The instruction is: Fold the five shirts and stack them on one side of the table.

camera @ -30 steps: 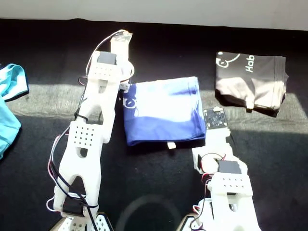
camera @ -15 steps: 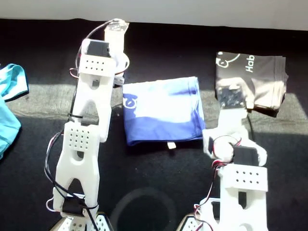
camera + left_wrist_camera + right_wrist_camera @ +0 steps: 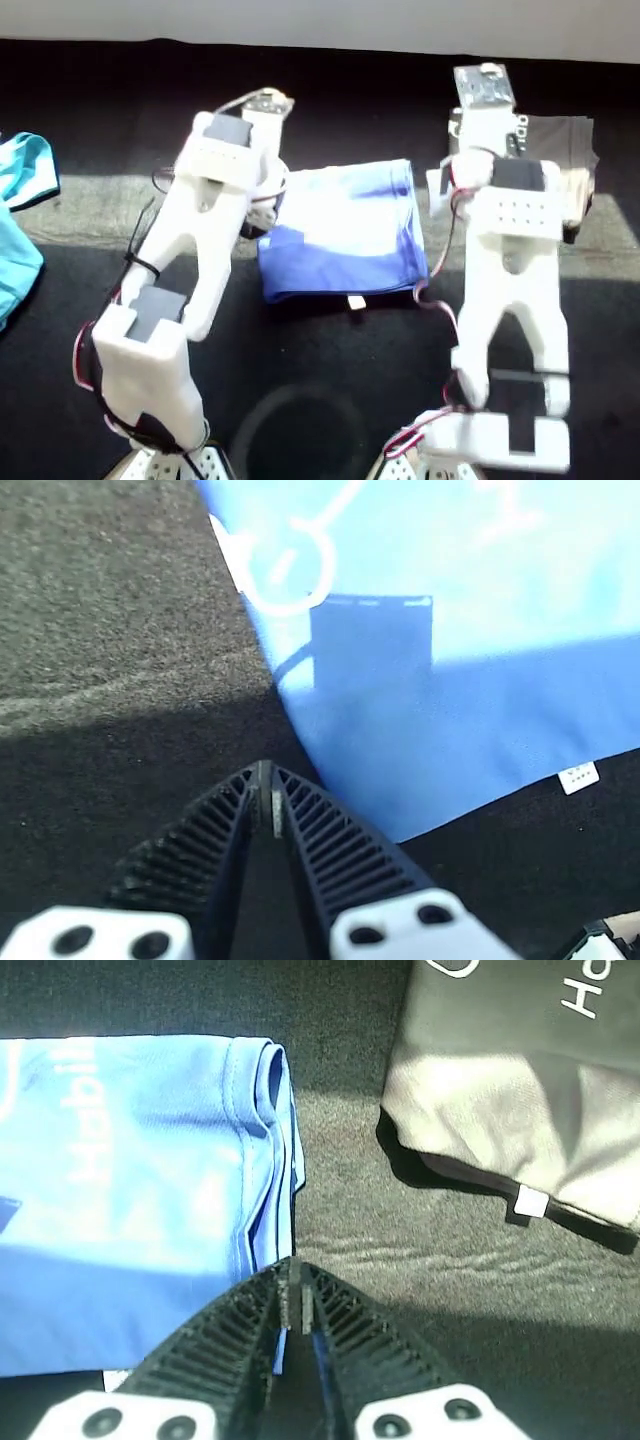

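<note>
The folded blue shirt (image 3: pixel 340 230) lies flat on the table (image 3: pixel 330 400). The left gripper (image 3: pixel 265 790) is held at its left edge, jaws together on nothing. The right gripper (image 3: pixel 295 1282) is held at its right edge, likewise closed and empty. The shirt's long axis is seen to run from one gripper to the other. A folded grey shirt (image 3: pixel 575 150) lies just beyond the right edge, and a cyan shirt (image 3: pixel 20 220) well off the left. Stacking is judged to go rightward, onto the grey shirt; the right arm is nearer.
</note>
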Controlling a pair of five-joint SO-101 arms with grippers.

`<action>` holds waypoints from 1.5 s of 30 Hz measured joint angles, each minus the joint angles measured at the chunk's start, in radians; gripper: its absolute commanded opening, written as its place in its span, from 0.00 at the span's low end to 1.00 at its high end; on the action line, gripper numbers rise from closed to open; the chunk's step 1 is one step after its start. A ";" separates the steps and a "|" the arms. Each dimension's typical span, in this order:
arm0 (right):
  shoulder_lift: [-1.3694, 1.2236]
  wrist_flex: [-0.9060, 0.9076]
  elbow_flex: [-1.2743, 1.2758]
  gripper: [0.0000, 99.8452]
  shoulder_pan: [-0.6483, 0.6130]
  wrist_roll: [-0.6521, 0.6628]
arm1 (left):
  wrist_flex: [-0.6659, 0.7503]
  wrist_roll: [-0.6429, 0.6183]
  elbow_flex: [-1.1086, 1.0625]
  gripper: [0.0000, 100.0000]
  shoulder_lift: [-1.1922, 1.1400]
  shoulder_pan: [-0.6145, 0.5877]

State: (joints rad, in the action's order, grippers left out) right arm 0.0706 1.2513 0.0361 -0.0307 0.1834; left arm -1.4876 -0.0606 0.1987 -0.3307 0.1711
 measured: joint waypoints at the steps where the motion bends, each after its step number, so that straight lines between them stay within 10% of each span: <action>1: -0.063 0.000 -0.057 0.01 -0.008 -0.020 | 0.028 -0.009 -0.048 0.01 0.021 0.021; 22: -1.045 0.158 -1.007 0.01 -0.046 -0.058 | 0.308 -0.031 -0.428 0.01 0.083 0.126; 36: -1.154 0.453 -1.565 0.01 0.012 0.011 | 0.333 -0.031 -0.489 0.01 0.107 0.124; 45: -1.149 0.503 -1.496 0.29 0.012 -0.138 | 0.146 -0.031 -0.230 0.01 0.250 0.103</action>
State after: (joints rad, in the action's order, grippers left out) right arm -1.0787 1.7545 -1.4599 -0.0184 0.0453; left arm -1.3418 -0.0913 -0.0315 -0.0806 0.2739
